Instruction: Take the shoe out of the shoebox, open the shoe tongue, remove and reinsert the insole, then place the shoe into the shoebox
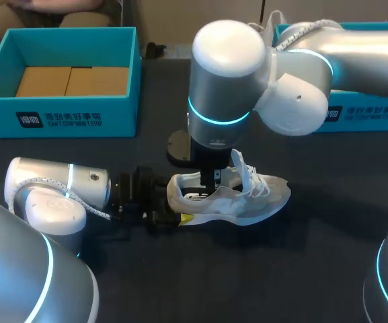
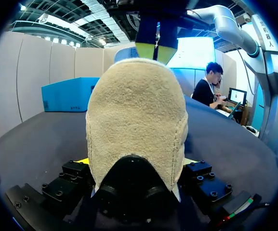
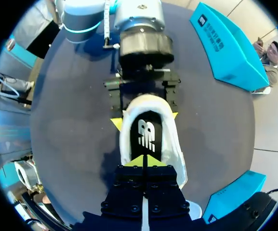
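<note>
Our left gripper (image 3: pixel 144 118) is closed on the heel (image 2: pixel 136 125) of the shoe (image 1: pixel 237 198). One finger presses each side, and the shoe lies lengthwise ahead of it on the worktop (image 1: pixel 328 256), sole down and toe pointing away. Our right gripper (image 3: pixel 143 161) comes down from above into the shoe's opening, its yellow tips drawn together just over the front of the insole (image 3: pixel 146 132). We cannot tell whether any of the insole's edge is caught between them.

We think the main risk is a thin or missed pinch. If the tips hold only a sliver of the insole, a pull would let it slip back and lie crooked. A firm pinch has its own danger: a snug insole could drag the whole shoe upward and work the heel loose from the left gripper's hold. The laces (image 1: pixel 251 176) lie loose just beyond the right gripper, close enough to catch a finger as it rises. The two grippers are also near each other over one small opening, so any sideways drift could bring them into contact.

Two teal shoeboxes sit well beyond the shoe. One (image 1: pixel 79 121) is off to the left gripper's side, open, with brown card inside. The other (image 1: pixel 365 114) is behind our right arm, which partly hides it. The right arm's bulk hangs directly over the shoe and blocks much of the overhead look into it.
</note>
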Controlling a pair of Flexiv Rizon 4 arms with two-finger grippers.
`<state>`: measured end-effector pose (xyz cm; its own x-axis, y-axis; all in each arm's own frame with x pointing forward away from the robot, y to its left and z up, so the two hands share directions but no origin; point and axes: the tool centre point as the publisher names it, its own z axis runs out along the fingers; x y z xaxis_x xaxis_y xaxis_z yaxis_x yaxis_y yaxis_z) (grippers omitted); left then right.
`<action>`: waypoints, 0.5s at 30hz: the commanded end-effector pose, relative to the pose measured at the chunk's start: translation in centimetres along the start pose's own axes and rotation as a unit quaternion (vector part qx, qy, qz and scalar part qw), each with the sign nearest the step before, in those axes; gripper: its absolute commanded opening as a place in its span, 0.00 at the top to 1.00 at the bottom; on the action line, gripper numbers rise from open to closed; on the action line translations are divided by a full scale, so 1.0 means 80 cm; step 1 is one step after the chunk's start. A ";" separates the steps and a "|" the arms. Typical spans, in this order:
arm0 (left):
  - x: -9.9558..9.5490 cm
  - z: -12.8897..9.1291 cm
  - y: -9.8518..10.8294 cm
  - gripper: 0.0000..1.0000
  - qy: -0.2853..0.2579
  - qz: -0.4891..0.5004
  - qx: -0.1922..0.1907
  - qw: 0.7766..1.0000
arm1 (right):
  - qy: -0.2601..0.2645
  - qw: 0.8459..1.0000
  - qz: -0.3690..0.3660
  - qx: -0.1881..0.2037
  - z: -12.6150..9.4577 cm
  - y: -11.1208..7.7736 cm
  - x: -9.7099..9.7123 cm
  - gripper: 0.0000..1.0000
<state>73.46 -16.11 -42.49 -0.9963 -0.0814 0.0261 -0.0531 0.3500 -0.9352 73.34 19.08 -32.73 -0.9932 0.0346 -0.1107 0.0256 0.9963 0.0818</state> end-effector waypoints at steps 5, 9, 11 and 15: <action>-0.002 0.001 0.001 1.00 0.000 0.000 -0.003 1.000 | 0.037 0.999 -0.013 -0.007 0.033 -0.012 -0.025 1.00; -0.002 0.001 0.001 1.00 0.000 0.000 -0.003 1.000 | 0.051 0.999 -0.016 -0.008 0.040 -0.016 -0.019 1.00; -0.002 0.001 0.001 1.00 0.000 0.000 -0.003 1.000 | 0.059 0.998 -0.017 -0.010 0.042 -0.016 -0.011 1.00; -0.002 0.001 0.001 1.00 0.000 0.000 -0.003 1.000 | 0.065 0.998 -0.013 -0.015 0.047 -0.016 0.000 1.00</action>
<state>73.45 -16.12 -42.49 -0.9963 -0.0813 0.0261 -0.0531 0.3500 -0.9353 74.01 18.18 -36.05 -0.9998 -0.0072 0.0201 -0.0051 0.9947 0.1027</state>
